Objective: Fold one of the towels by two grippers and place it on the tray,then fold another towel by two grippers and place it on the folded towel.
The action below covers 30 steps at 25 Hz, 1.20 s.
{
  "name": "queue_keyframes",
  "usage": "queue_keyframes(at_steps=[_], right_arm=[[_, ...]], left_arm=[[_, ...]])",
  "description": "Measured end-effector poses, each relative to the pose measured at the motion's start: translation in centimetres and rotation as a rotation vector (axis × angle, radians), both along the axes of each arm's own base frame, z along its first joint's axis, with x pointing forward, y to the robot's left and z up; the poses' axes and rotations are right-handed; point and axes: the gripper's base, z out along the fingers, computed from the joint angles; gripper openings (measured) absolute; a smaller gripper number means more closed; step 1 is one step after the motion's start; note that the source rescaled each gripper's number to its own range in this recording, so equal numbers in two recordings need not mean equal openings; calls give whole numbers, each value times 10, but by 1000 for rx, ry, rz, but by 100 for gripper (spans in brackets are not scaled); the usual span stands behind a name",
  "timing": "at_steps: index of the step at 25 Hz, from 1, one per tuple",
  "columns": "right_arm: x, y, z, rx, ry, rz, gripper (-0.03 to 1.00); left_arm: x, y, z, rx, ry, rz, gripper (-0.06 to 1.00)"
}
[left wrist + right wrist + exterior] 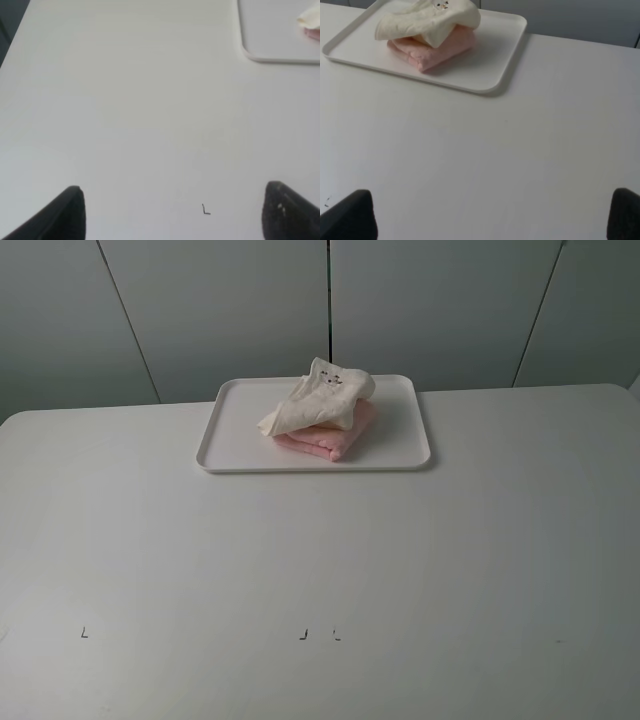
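Observation:
The white tray (pixel 235 435) sits at the back middle of the table. On it lies the folded pink towel (pixel 330 443), and the cream towel (pixel 320 400) rests loosely folded on top of it. The right wrist view shows the same stack: pink towel (pixel 437 50) under cream towel (pixel 427 20) on the tray (pixel 490 60). Neither arm appears in the exterior high view. My left gripper (pixel 175 212) is open over bare table, a tray corner (pixel 265 57) far ahead. My right gripper (pixel 492 215) is open too, well short of the tray, with nothing between its fingers.
Small black marks sit on the white table near its front edge (pixel 84 632) (pixel 303 635); one mark (pixel 205 210) lies between the left fingertips. Grey wall panels stand behind the table.

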Motion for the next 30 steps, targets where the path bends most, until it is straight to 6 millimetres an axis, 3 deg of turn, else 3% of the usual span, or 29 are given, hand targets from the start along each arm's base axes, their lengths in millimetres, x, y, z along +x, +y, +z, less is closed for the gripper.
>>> queue_keyframes(at_steps=[30], right_arm=[[-1,3,0,43,8,6,100]], left_arm=[[8,0,-5,21,-34,-11,92]])
